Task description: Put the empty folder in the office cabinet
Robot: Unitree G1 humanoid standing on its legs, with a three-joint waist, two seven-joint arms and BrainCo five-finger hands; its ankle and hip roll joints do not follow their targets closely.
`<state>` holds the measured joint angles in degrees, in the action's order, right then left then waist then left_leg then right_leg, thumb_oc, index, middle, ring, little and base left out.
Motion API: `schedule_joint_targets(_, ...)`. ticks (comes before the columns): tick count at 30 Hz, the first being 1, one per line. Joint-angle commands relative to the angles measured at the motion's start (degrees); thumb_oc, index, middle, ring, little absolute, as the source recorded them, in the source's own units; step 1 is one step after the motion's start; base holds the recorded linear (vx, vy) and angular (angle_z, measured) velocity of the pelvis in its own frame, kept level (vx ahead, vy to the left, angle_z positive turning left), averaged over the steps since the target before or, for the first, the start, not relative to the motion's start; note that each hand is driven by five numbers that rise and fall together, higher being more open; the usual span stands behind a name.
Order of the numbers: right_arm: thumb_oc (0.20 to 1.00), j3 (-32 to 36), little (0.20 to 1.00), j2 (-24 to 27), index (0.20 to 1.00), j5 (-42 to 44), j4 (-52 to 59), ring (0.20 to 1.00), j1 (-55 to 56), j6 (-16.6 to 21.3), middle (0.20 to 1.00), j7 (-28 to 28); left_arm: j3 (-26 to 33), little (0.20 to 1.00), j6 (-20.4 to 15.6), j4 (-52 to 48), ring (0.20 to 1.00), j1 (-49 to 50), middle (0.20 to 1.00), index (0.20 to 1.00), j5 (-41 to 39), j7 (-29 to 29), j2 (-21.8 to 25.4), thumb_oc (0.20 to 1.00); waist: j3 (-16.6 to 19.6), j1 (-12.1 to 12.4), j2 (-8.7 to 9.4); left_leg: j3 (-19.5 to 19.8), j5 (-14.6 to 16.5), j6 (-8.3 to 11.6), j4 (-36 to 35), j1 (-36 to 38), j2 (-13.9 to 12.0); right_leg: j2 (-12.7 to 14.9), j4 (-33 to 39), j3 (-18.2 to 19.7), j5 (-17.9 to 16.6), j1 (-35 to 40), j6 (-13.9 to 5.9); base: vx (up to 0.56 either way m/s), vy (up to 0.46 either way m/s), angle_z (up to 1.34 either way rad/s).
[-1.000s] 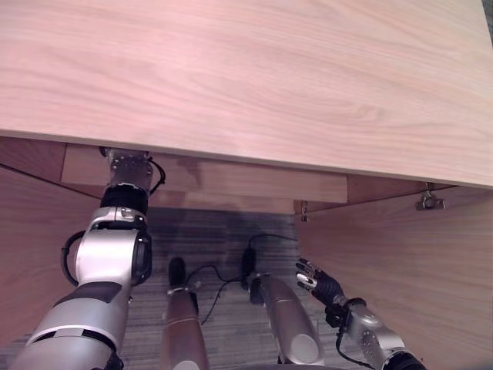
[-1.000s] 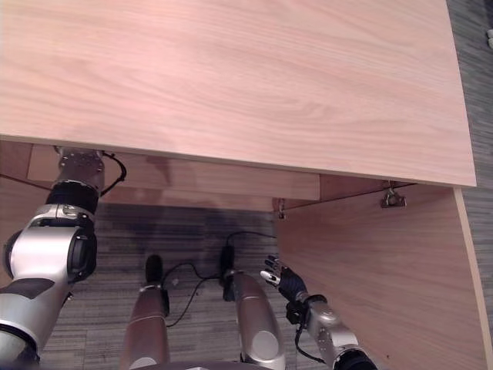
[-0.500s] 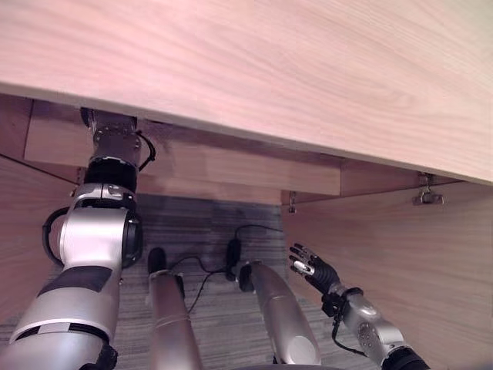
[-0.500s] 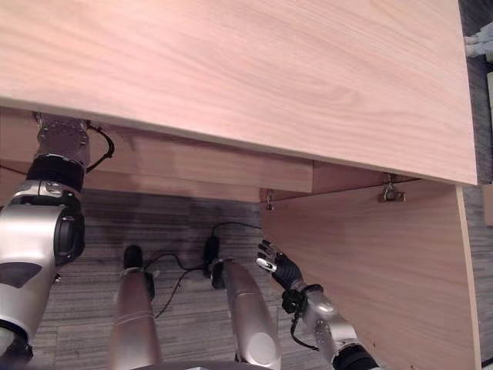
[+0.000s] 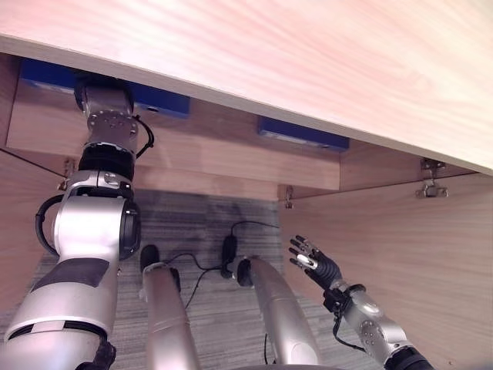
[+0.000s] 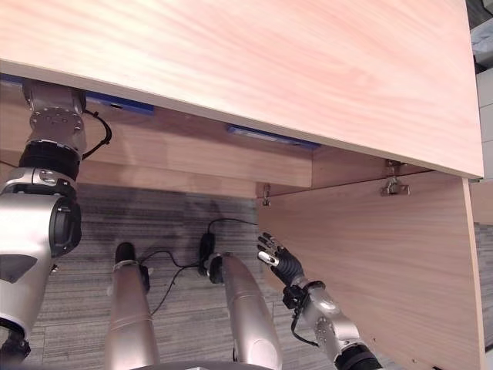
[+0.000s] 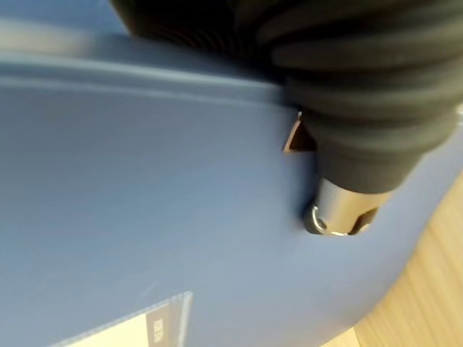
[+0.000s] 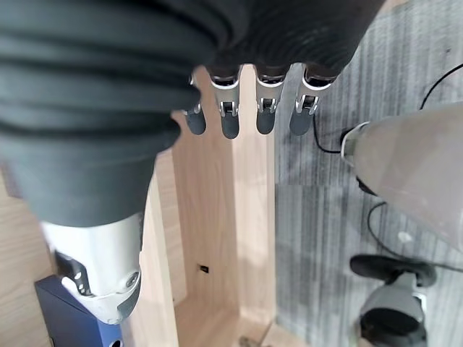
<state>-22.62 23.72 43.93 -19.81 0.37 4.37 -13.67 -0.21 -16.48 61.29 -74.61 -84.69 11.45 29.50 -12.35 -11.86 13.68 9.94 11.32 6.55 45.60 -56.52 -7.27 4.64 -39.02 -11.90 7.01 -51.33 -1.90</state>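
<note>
- Folder [image 7: 145,202]: it is blue, and it sits inside the office cabinet [image 5: 308,54], under the cabinet's wide wooden top.
- From the head views, blue strips [image 5: 300,132] show just under the edge of the cabinet top, on the shelf inside.
- Left robot hand [image 7: 340,210]: the left arm reaches up into the cabinet, and the hand goes in under the top board.
- In the left wrist view, the dark ribbed cover and one silver piece of the hand press right against the blue folder.
- I cannot tell if the left robot hand is spread out or closed, because its fingers are hidden.
- A pale label [image 7: 137,325] shows on the folder's blue face.
- Right robot hand [image 5: 312,262]: it hangs low, out in front of the cabinet, just beside the open wooden door [image 5: 400,254].
- Its fingers [image 8: 230,119] are straight and spread apart, and it holds nothing.
- The door on the right side stands open, with a metal hinge [image 5: 428,185] near its top.
- Grey carpet floor [image 5: 208,223] lies below the cabinet.
- In the right wrist view, a dark blue thing [image 8: 69,318] stands in the cabinet, beside a wooden wall.
</note>
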Motion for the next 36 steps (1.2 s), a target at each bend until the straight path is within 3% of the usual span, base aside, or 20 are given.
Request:
schedule_joint_targets(1, 1.0, 0.9, 1.0, 3.59, 1.0, 2.87, 3.86, 1.0, 2.24, 1.98, 1.0, -0.39, 1.0, 0.2, -1.81, 0.25, 0.2, -4.21, 0.2, 0.2, 0.59, -0.7, 4.07, 0.2, 2.36, -0.32, -2.03, 0.85, 9.26, -5.29, 3.85, 2.55, -1.31, -1.83, -3.15, 1.03, 6.87, 1.52, -2.75, 0.0, 0.0, 0.0)
schedule_joint_targets(21, 1.0, 1.71, 1.0, 4.75, 1.0, 3.53, 4.91, 1.0, 1.96, 2.31, 1.0, -0.69, 3.12, 0.2, -0.11, 2.25, 0.2, -2.03, 0.2, 0.2, 2.02, -1.27, 4.84, 0.2, 3.78, -0.83, -2.32, 1.75, 10.29, -5.67, 7.86, -2.93, -1.46, -2.4, -6.42, 0.3, 8.22, -3.07, -1.89, -0.01, -0.003, 0.0)
schedule_joint_targets(36, 1.0, 2.66, 1.0, 5.91, 1.0, 4.92, 5.98, 1.0, 0.36, 3.29, 1.0, 0.02, 2.19, 0.2, -0.48, 2.65, 0.2, -4.27, 0.2, 0.2, 1.34, -1.56, 5.85, 0.2, 2.95, -0.43, -3.38, 1.99, 13.06, -6.44, 16.84, -11.97, -0.3, -0.74, -14.61, -0.47, 10.97, -10.94, -1.5, 0.0, 0.009, -0.01)
